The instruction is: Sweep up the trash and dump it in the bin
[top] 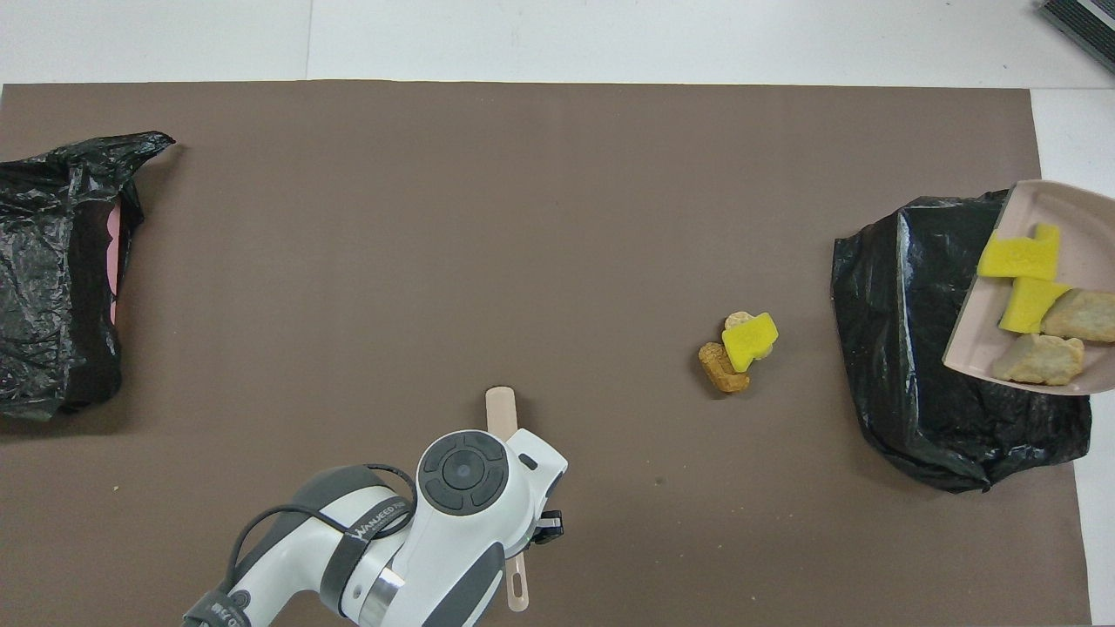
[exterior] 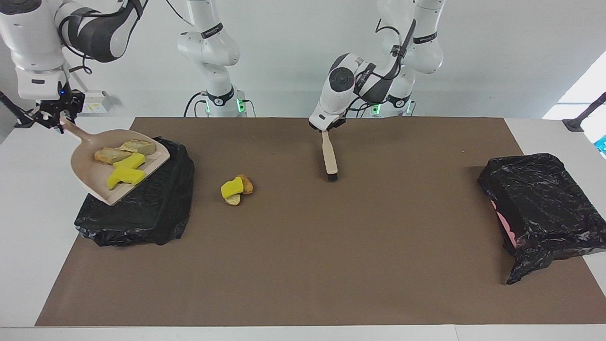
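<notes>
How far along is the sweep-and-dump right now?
Partly done. Swept up: four scraps lie in the dustpan. In hand: the right gripper holds the dustpan over the bin, not yet tipped; the left gripper holds the brush. Left: three scraps on the mat.

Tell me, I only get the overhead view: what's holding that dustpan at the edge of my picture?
Observer: The right end effector grips its handle. The dustpan is raised over the black bin bag, roughly level and not yet tipped.
Operator: And the brush under the other arm?
Observer: The left end effector holds the brush by the handle end, and it hangs with its bristles down over the mat. I cannot tell whether the bristles touch.
</notes>
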Controlling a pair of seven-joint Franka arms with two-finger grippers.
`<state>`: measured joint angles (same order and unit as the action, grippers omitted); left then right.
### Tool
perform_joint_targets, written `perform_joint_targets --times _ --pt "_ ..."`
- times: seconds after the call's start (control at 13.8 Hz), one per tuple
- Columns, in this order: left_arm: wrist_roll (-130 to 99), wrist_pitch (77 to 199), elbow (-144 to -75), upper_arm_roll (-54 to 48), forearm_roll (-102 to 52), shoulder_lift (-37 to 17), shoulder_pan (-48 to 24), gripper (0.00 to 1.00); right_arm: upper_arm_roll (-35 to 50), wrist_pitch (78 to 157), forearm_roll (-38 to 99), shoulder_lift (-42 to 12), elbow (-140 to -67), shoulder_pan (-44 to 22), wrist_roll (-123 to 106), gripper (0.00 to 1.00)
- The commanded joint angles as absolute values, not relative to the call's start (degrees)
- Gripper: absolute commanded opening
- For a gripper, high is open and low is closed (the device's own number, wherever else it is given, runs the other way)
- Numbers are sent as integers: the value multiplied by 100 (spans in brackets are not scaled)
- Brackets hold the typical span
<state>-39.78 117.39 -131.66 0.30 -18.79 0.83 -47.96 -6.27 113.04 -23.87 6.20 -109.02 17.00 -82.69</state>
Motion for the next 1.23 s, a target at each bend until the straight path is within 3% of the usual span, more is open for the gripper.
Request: perform_joint_targets --times 0.0,0.07,0.14,0.65,1.16 --pt "-3579 11857 -13351 141 -2004 255 -4922 21 -536 11592 -3134 545 -10915 1706 -8822 0" --pt "-3351 11856 -13342 149 -2004 246 -4887 47 -510 11715 -3442 571 -10994 1670 -8946 0" --pt "-3305 11848 -13324 149 -2004 237 -4861 99 -475 11881 -3706 589 -11082 1592 -8965 0" --pt "-3112 11374 -12658 193 -1916 97 -3588 100 -448 11988 -5315 492 -11391 1099 -9218 0" --pt "-986 11312 -12016 211 -1267 -97 -2234 100 -448 11988 -6037 448 -11241 949 -9440 0"
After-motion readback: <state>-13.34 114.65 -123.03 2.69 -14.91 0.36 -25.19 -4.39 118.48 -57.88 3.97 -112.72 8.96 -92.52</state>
